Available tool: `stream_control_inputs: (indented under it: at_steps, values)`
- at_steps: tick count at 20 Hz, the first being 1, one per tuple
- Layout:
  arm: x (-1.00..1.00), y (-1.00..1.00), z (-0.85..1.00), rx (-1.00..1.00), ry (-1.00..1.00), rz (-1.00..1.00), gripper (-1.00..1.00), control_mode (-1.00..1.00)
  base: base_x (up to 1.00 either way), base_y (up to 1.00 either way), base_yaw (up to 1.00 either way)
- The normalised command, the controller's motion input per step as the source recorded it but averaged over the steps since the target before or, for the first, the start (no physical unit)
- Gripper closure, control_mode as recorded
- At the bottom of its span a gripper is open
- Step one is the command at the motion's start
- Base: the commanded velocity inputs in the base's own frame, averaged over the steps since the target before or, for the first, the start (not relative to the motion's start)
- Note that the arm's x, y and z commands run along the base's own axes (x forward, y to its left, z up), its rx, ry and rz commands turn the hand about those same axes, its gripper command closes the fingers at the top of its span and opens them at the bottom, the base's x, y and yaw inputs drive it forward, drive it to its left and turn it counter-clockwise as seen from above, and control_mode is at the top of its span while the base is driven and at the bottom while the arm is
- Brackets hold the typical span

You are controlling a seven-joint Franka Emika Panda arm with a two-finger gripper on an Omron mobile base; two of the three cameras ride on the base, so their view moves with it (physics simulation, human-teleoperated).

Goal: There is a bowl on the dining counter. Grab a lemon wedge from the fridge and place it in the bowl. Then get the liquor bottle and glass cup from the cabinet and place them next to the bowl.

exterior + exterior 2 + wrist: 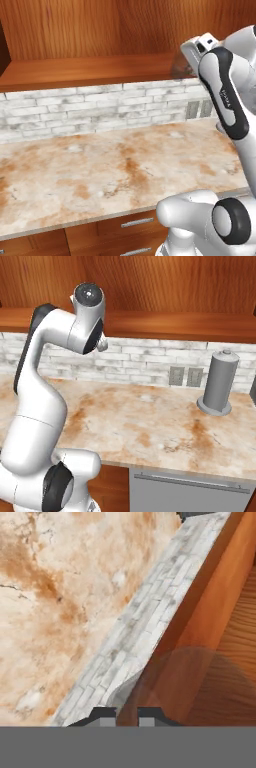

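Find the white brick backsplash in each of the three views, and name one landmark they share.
Left base view: backsplash, a band across the middle.
Right base view: backsplash, a band across the upper middle.
Hand view: backsplash, a diagonal strip, lower left to upper right.
Shared landmark: the marbled counter below it.

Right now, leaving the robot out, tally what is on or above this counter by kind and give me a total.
Grey canister, standing on the counter: 1
Wall outlets, on the brick backsplash: 2
Glass cup, clear, at the gripper: 1
Total: 4
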Motion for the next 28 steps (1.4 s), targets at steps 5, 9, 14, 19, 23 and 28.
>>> stream_control_inputs:
  at_steps: [5, 9, 14, 19, 23, 28]
  values:
    - [-0.71, 0.00, -0.46, 0.00, 0.00, -0.03, 1.00, -1.00, 0.00, 0.00, 0.00]
    - [-0.80, 0.00, -0.35, 0.00, 0.02, -0.12, 1.00, -1.00, 0.00, 0.00, 0.00]
    - [-0.78, -0.10, 0.01, 0.02, 0.01, -0.23, 1.00, -1.00, 0.00, 0.00, 0.00]
    - [-0.68, -0.17, 0.01, 0.04, 0.02, -0.17, 1.00, -1.00, 0.00, 0.00, 0.00]
    - [-0.19, -0.05, 0.00, 0.01, 0.00, -0.04, 1.00, 1.00, -0.73, -0.32, -0.08]
    - [0.00, 0.00, 0.00, 0.00, 0.00, 0.00, 1.00, 1.00, -1.00, -0.22, -0.01]
